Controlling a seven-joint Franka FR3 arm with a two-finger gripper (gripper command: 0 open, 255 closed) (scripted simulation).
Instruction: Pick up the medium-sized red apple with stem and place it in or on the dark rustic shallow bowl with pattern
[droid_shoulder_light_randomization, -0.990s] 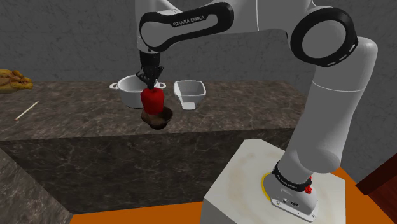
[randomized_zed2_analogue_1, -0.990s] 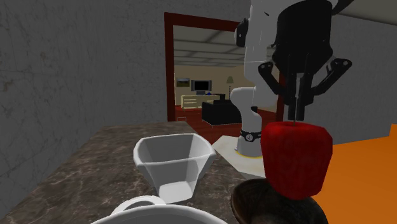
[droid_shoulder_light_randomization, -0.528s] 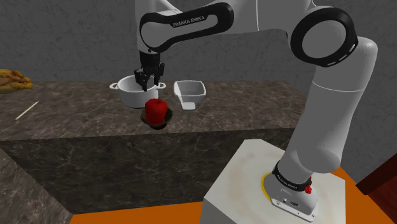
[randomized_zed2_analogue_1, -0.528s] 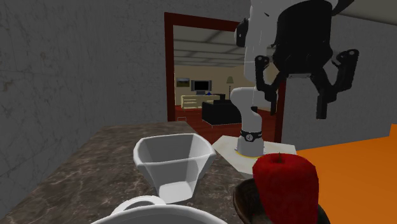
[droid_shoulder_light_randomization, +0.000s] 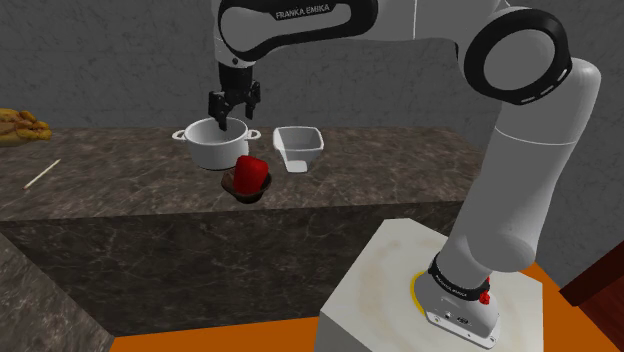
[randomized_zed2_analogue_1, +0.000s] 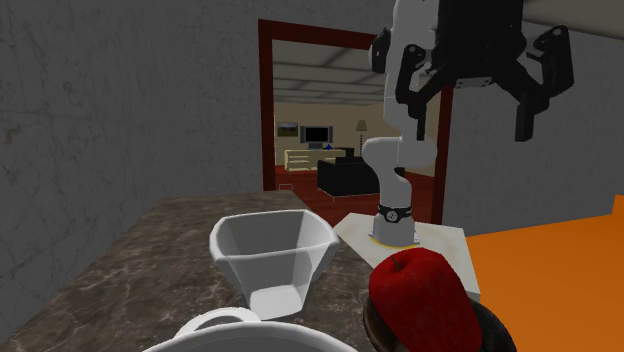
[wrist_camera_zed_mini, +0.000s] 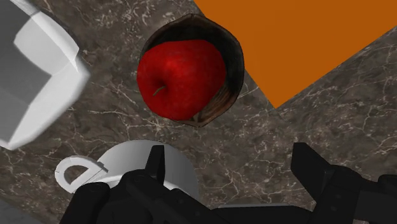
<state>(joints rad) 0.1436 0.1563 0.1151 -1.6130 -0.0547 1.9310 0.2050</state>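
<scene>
Dark marbled countertop (droid_shoulder_light_randomization: 120, 180) against a grey wall. Red apple (droid_shoulder_light_randomization: 250, 172) (randomized_zed2_analogue_1: 420, 300) (wrist_camera_zed_mini: 181, 77) lies in the dark brown shallow bowl (droid_shoulder_light_randomization: 238, 191) (randomized_zed2_analogue_1: 374, 322) (wrist_camera_zed_mini: 234, 60), tipped over against the rim, its short stem showing in the wrist view. One second ago it hung pinched in the fingers above the bowl; half a second ago it sat upright in the bowl, just released; now it has rolled onto its side. Gripper (droid_shoulder_light_randomization: 232, 112) (randomized_zed2_analogue_1: 470, 125) (wrist_camera_zed_mini: 230, 162) is empty, fingers spread wide, and has risen since the last frame. It hangs well above the apple, up and slightly toward the shoulder view's left of it, touching nothing. White two-handled pot (droid_shoulder_light_randomization: 212, 145) (randomized_zed2_analogue_1: 230, 330) (wrist_camera_zed_mini: 146, 167) stands just beside the bowl, under the gripper in the wrist view. White square tapered container (droid_shoulder_light_randomization: 298, 148) (randomized_zed2_analogue_1: 272, 250) (wrist_camera_zed_mini: 32, 83) sits near, on the bowl's other side. Thin pale stick (droid_shoulder_light_randomization: 42, 175) lies well apart on the counter. Orange floor (droid_shoulder_light_randomization: 575, 300) (wrist_camera_zed_mini: 299, 38) lies beyond the counter edge, and a red-brown door frame (randomized_zed2_analogue_1: 268, 100) opens onto a furnished room.
</scene>
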